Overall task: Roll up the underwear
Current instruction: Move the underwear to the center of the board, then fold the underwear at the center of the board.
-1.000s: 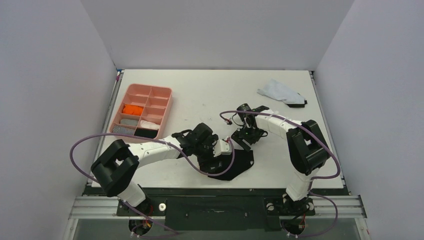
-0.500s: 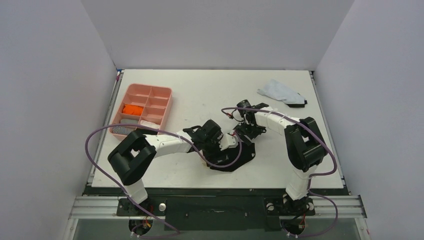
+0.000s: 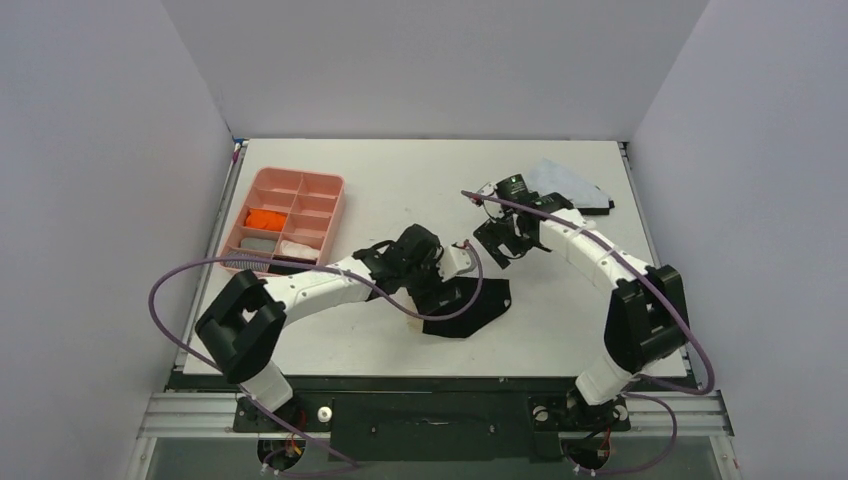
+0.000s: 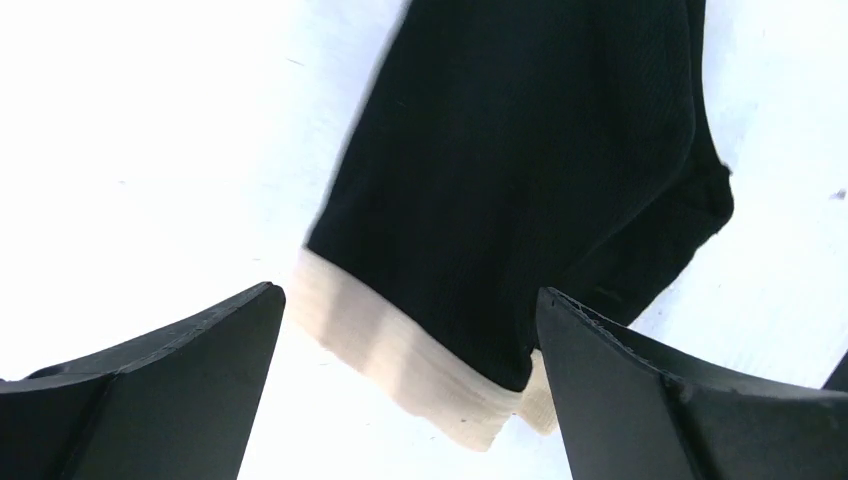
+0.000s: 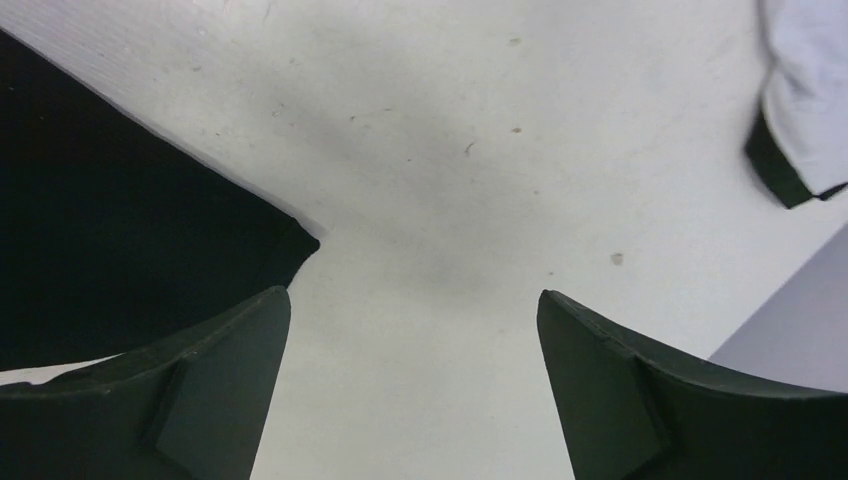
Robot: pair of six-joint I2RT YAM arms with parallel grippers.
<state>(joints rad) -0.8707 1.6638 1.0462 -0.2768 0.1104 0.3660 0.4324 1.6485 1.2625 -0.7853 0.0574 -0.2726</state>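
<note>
The left gripper [image 4: 407, 300] hung with its jaws wide apart and nothing held, directly above the black underwear [image 4: 520, 150], which lay flat on the white table [image 5: 450, 150]. The garment's beige waistband [image 4: 400, 350] sat just beneath and between the two fingers, and the black body stretched away ahead of them. The right gripper [image 5: 415, 295] was also spread open and empty, over bare table, with one black corner of the same garment just off its left finger and a pale garment [image 5: 810, 80] with dark trim ahead of its right finger. The orange underwear [image 3: 265, 217] sat bunched in a compartment of a pink tray [image 3: 300, 180], well away from both grippers. The black cloth looked thin, light and limp, likely to sag and slide when lifted. The thicker waistband edge seemed the firmest place to pinch and begin a roll. No brand, label or writing could be read.
</note>
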